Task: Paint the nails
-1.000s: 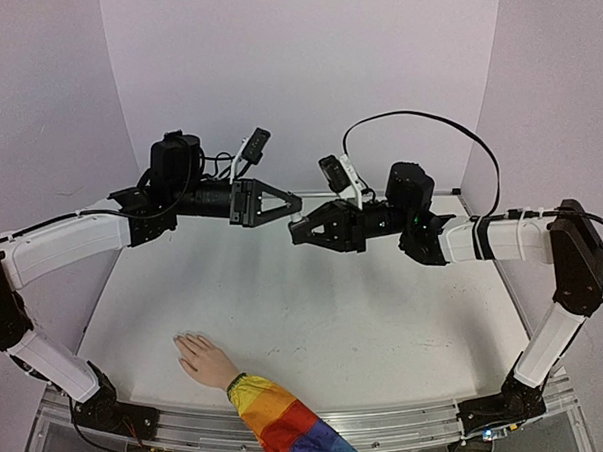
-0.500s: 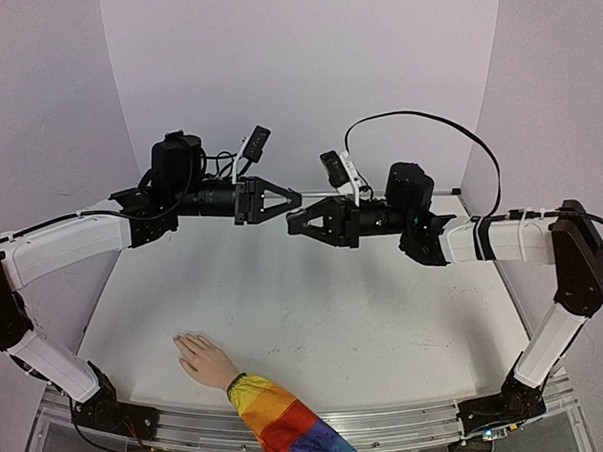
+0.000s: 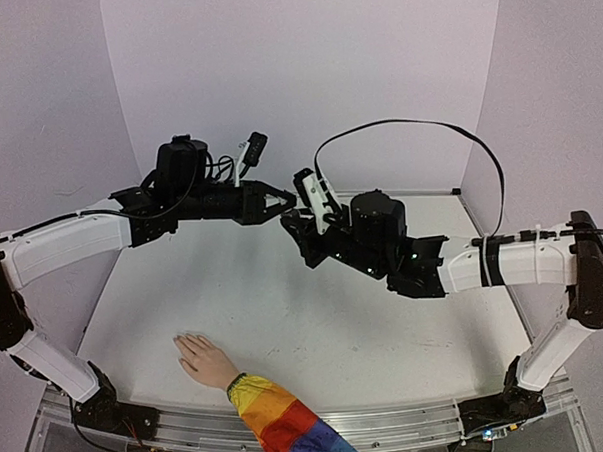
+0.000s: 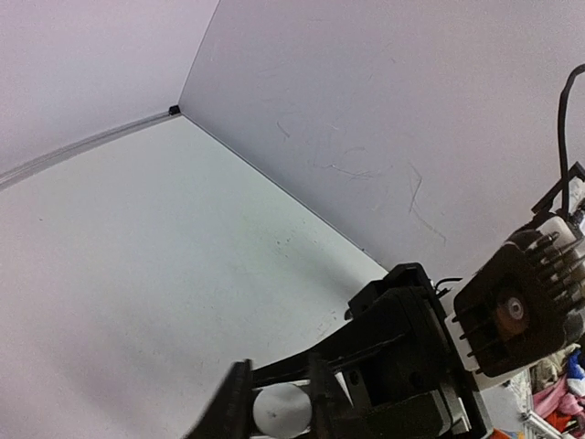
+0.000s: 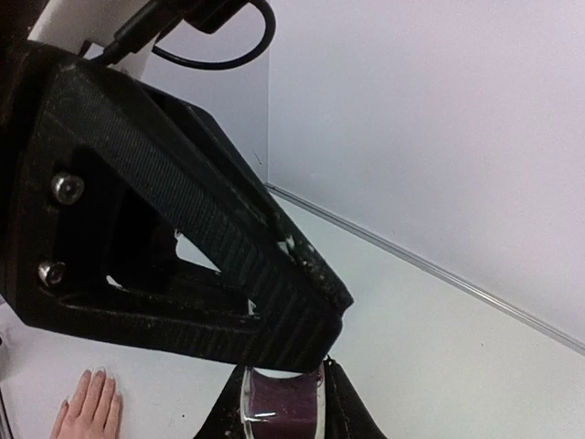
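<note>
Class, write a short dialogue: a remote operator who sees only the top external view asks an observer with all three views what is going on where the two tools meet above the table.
Operator: From above, the left tool and the right tool meet tip to tip, and I cannot see between them. Is anything there?
Observer: Yes. The right wrist view shows a dark purple bottle clamped in the right tool.
Operator: And what is the left tool doing?
Observer: The left wrist view shows it shut on a white cap, right in front of the right tool.
</note>
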`<state>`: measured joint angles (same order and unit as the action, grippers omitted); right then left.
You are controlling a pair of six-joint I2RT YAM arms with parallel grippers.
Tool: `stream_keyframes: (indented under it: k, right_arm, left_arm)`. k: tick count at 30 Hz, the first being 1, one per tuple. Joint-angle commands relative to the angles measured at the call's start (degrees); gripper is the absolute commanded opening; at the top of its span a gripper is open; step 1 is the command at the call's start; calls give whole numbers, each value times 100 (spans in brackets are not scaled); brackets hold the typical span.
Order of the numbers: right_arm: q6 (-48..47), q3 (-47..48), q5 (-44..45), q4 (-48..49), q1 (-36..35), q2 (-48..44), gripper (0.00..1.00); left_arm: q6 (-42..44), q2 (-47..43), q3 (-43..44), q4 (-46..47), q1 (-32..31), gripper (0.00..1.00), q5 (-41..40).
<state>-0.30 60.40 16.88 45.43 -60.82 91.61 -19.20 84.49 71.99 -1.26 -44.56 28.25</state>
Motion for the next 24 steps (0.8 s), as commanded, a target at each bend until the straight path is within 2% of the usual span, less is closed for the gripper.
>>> stream_keyframes:
  k: [1, 2, 6, 10, 13, 15, 19, 24]
  right_arm:
    - [-523, 146, -1817, 394, 338, -60, 0]
    - [-358, 106, -2357, 399, 474, -120, 0]
    - [538, -102, -4795, 598, 1262, -248, 0]
    - [1252, -81, -6912, 1000, 1754, -124, 0]
    - [1665, 6, -7835, 1273, 1844, 17, 0]
    - [1968, 28, -8065, 1569, 1844, 90, 0]
    - [2334, -29, -8085, 2038, 1844, 128, 0]
    - [2444, -37, -7954, 2181, 1843, 155, 0]
  left_arm:
    - [10, -170, 278, -208, -16, 35, 271]
    - [30, -235, 247, -198, -18, 47, 337]
    - [151, -511, 162, -184, 5, 73, 573]
    - [-23, -621, 102, 16, 89, 81, 956]
    - [-211, -613, 56, 349, 114, 82, 1289]
    - [-279, -546, 63, 478, 114, 80, 1465]
    - [-320, -364, 169, 537, 77, 72, 1816]
    - [-289, -299, 248, 601, -45, 56, 2016]
